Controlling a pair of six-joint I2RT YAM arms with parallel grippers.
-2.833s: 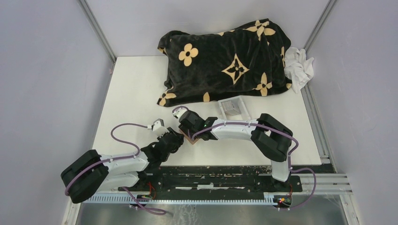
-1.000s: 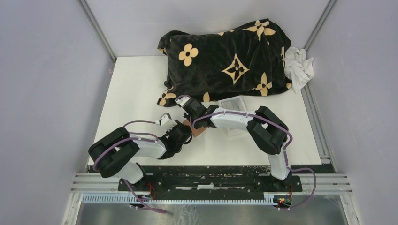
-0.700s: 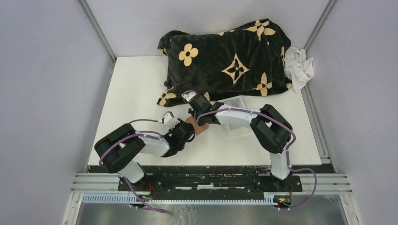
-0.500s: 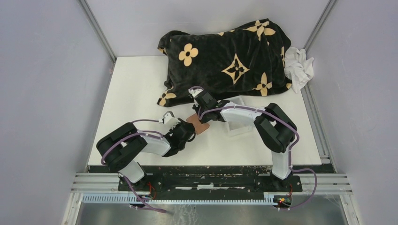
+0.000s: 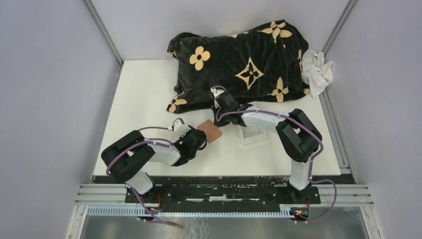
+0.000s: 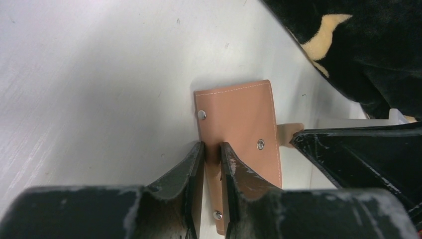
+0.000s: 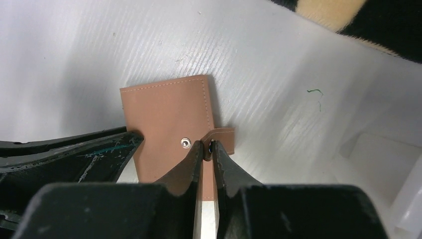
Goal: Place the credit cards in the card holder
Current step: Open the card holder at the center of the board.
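Tan leather: the card holder [image 5: 213, 132] sits mid-table btwn the two arms, just in front of the black blanket [image 5: 239, 64] w/ its tan flower motifs. We see the left gripper [image 5: 198, 138] at its near-left side. In the left wrist cam its fingers [image 6: 191, 169] stand close together w/ the holder's edge pinched btwn them, and metal snaps show on the leather. The right gripper [image 5: 218, 122] comes in from the far-right side. In the right wrist cam its fingers [image 7: 229, 172] are nearly together, nipping the small strap tab that sticks out from the holder's side. Both grippers are thus clamped on it, one on each side. It looks tilted in the top view, but we can't tell whether any corner touches the table [image 5: 144, 99]. A clear tray [image 5: 254, 136] lies just beside it, partly under the right arm. A white cloth [image 5: 317, 69] is bunched at the blanket's right end.
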